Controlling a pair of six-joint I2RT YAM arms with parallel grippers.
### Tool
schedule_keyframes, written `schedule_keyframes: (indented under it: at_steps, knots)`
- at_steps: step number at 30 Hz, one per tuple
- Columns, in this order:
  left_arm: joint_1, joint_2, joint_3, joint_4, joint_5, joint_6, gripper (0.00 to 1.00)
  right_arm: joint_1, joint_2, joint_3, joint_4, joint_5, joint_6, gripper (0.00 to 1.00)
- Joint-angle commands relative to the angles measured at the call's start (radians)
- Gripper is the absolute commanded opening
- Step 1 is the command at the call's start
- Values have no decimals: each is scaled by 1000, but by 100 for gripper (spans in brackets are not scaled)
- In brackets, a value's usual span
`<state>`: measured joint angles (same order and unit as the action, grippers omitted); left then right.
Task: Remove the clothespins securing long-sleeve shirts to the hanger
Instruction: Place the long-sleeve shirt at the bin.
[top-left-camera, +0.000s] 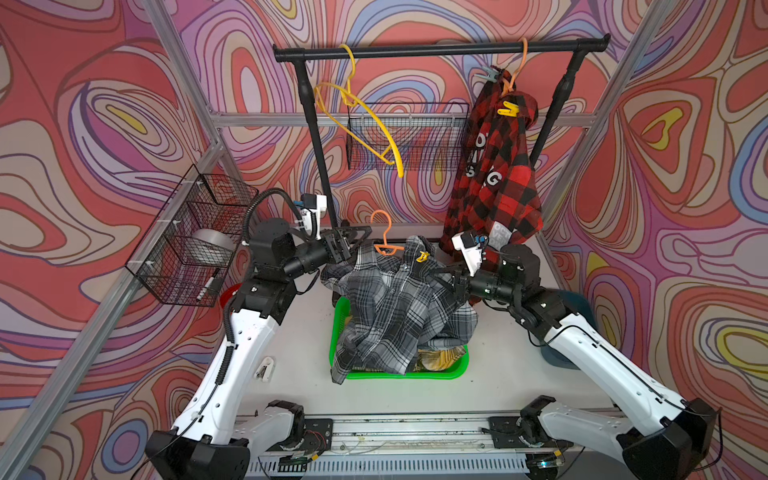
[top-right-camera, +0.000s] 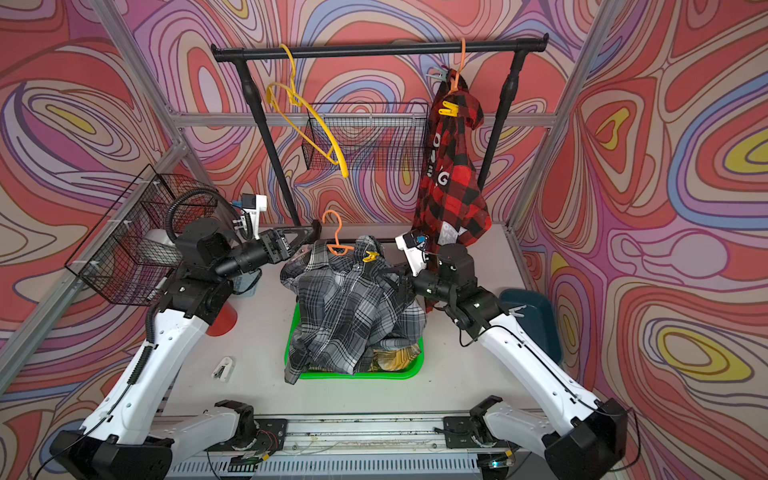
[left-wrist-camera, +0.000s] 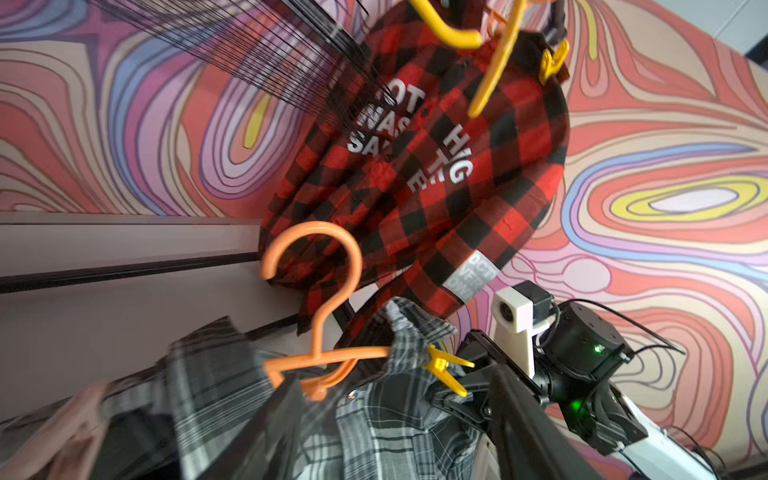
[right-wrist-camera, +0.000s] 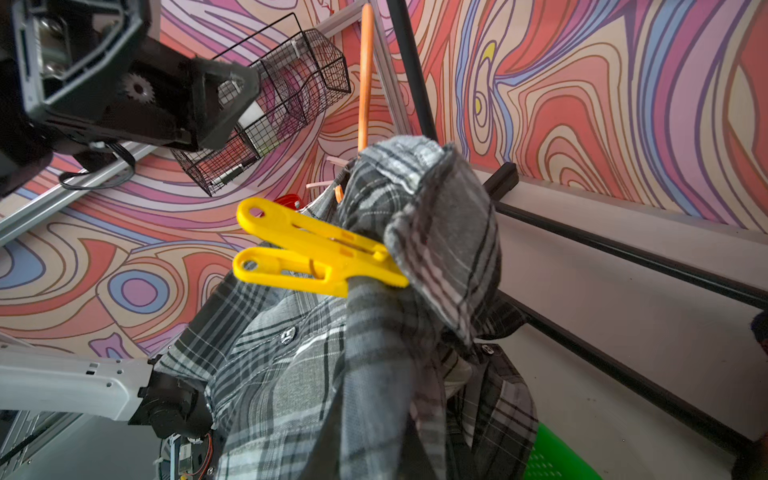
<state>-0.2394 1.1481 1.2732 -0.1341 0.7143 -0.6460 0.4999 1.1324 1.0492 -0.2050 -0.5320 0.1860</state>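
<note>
**Clothespins pin 2 plaid shirts to their hangers**

At centre frame, your right gripper (top-left-camera: 432, 274) is clamped tight on the grey plaid shirt (top-left-camera: 390, 307), which is bunched above the green basket (top-left-camera: 399, 376). A yellow clothespin (top-left-camera: 422, 257) bites the shirt's shoulder just beside that gripper, by the orange hanger (top-left-camera: 384, 237). Left of centre, your left gripper (top-left-camera: 358, 243) has its jaws apart beside the shirt's other shoulder and holds nothing you can make out. A blurred pale pink clothespin (left-wrist-camera: 62, 432) shows at the lower left of the left wrist view. Under the grey shirt, a yellow-black shirt (top-left-camera: 440, 359) lies in the basket.

At upper right, the red-black shirt (top-left-camera: 498, 174) hangs from a 2nd orange hanger (top-left-camera: 521, 62) on the black rail (top-left-camera: 436, 50). It carries a 2nd yellow clothespin (top-left-camera: 508, 109) at its shoulder and a pale teal clothespin (top-left-camera: 490, 77) near the hook. A bare yellow hanger (top-left-camera: 400, 164) hangs at upper centre. A white clothespin (top-left-camera: 265, 368) lies on the table (top-left-camera: 299, 332), lower left of centre.
</note>
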Motion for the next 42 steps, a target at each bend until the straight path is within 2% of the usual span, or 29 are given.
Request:
schedule_keyframes:
  at_steps: [1,7,15,18,23,25,26,28,34,42]
  knots:
    - [-24,38,21,-98,-90,78,65,27,10,34,19,30,-29,0]
    - [-92,102,90,-208,-232,177,63,82,34,62,24,59,-47,0]
    - [-112,142,92,-181,-251,185,58,124,58,78,53,64,-49,0]
    - [-114,148,83,-137,-249,197,43,130,69,73,56,63,-47,0]
    - [-118,149,56,-18,-219,254,0,130,66,57,65,79,-38,0]
    - [-117,141,26,43,-205,277,0,131,60,51,68,90,-37,0]
    - [-118,138,11,70,-195,291,0,131,55,48,68,101,-35,10]
    - [-115,134,-7,101,-170,318,0,131,46,48,60,113,-40,21]
    - [-83,142,-42,201,-50,315,0,131,32,93,-43,168,-102,47]
    - [-10,160,-56,293,90,238,0,130,-41,137,-135,229,-200,50]
